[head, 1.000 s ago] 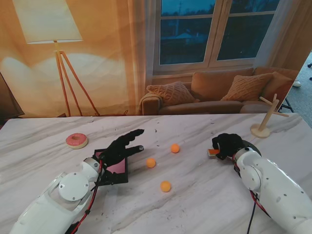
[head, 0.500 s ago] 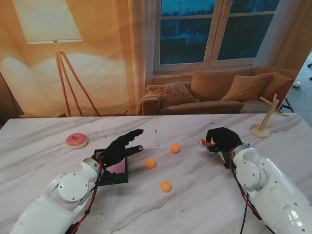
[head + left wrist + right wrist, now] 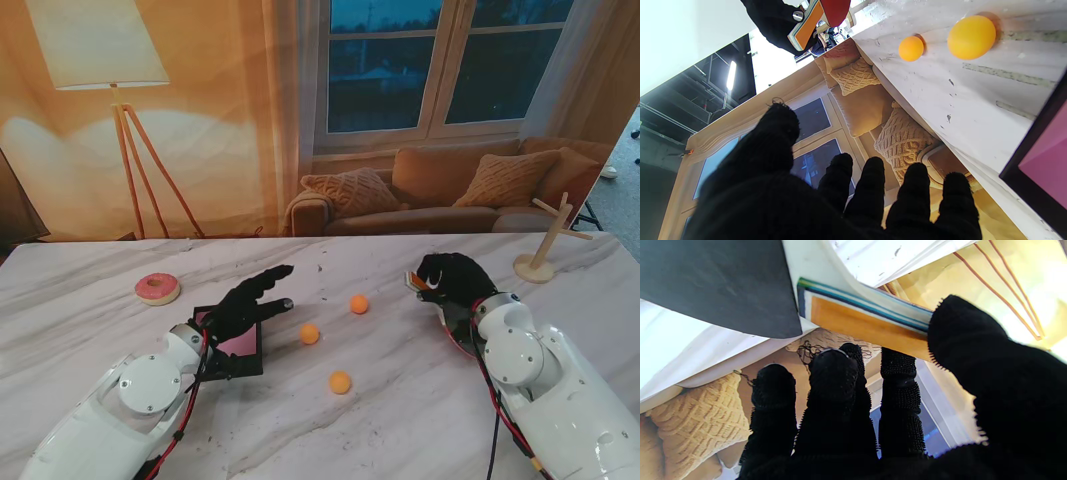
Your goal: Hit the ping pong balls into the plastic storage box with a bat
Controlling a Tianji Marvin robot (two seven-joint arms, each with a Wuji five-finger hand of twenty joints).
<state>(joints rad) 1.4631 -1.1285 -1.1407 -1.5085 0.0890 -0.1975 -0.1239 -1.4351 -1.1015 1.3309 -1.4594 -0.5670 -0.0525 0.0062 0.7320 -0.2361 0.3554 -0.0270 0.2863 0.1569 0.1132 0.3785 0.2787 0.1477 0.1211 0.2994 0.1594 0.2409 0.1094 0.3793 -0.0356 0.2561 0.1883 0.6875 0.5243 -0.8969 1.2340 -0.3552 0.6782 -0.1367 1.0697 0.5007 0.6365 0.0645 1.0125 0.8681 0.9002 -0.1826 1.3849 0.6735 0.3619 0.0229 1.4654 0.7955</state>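
A marble table (image 3: 400, 420) seen from above the robot's shoulders; nearest to me lies one orange ping pong ball (image 3: 340, 382), with a second ball (image 3: 310, 334) and a third ball (image 3: 359, 304) farther off, all resting on the bare top; to their left the left hand (image 3: 243, 303) hovers with fingers spread, holding nothing, over a black-rimmed storage box (image 3: 240, 350) with a pink floor; to the right the right hand (image 3: 450, 282) grips the bat (image 3: 860, 320) by its handle, lifted off the table; no ball appears in the box, so every hit seems left to do; farther left sits a pink doughnut (image 3: 157, 289).
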